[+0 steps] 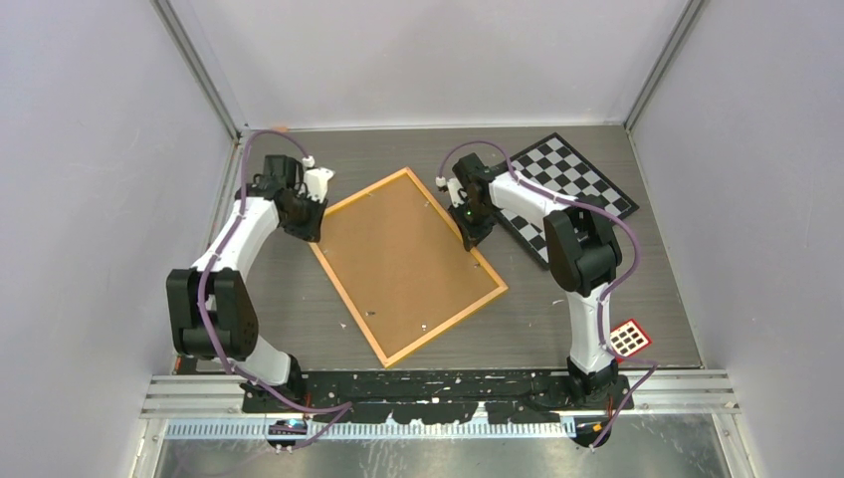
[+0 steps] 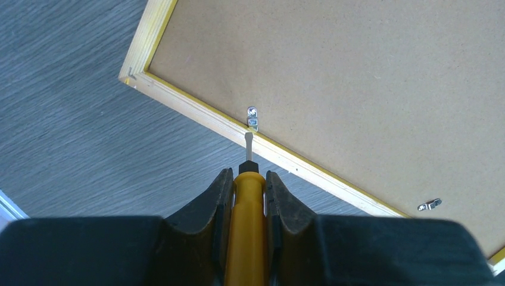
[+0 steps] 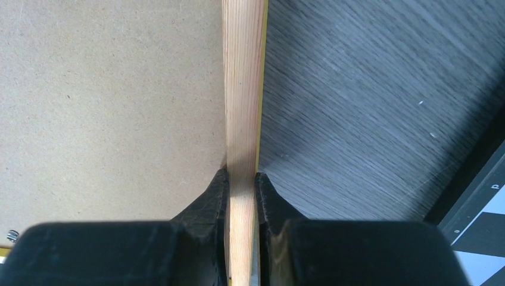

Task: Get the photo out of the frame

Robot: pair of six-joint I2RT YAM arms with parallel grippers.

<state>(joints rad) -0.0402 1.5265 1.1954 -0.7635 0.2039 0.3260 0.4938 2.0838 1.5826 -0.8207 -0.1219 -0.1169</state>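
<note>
The frame [image 1: 490, 290] lies face down on the table, its brown backing board [image 1: 403, 261] up; the photo is hidden beneath. My left gripper [image 1: 304, 227] is at the frame's left edge, shut on a yellow-handled screwdriver [image 2: 247, 226]. Its metal tip [image 2: 248, 143] points at a small metal clip [image 2: 253, 117] on the frame's rail [image 2: 298, 164]. A second clip [image 2: 430, 205] sits further along. My right gripper [image 1: 475, 237] is shut on the frame's right wooden rail [image 3: 243, 89], one finger [image 3: 214, 193] over the board, the other outside.
A black-and-white checkerboard [image 1: 582, 179] lies at the back right, behind the right arm; its corner shows in the right wrist view [image 3: 482, 238]. A small red-and-white grid card [image 1: 630, 339] lies by the right arm's base. Grey walls enclose the table.
</note>
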